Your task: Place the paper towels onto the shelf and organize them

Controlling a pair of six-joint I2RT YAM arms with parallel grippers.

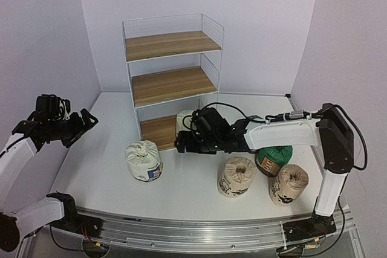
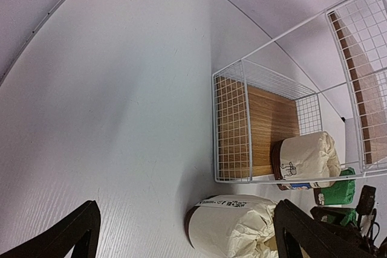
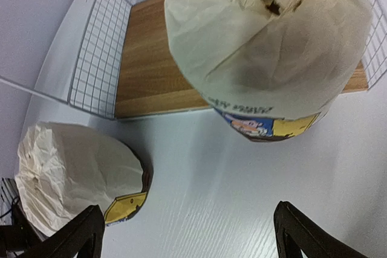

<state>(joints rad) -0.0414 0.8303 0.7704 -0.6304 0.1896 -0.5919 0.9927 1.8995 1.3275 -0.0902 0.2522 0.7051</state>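
White roll (image 1: pixel 183 120) is sitting at the front lip of the shelf's (image 1: pixel 172 43) bottom board, right end. The shelf is standing at the bench's far edge, centre. Right gripper (image 1: pixel 183 143) is hovering just in front of that roll, fingers spread, holding nothing. Second white roll (image 1: pixel 144 160) is standing mid-bench, left of centre. Green roll (image 1: pixel 275 160) and two beige ones, nearer beige roll (image 1: pixel 288 183) and inner beige roll (image 1: pixel 236 176), are standing toward the near right corner. Left gripper (image 1: pixel 84 122) is hanging raised over the left edge, released and empty.

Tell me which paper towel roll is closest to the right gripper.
The white blue-and-orange-labelled roll at the bottom front of the white wire shelf, right before the right gripper; the other white roll stands apart leftward.
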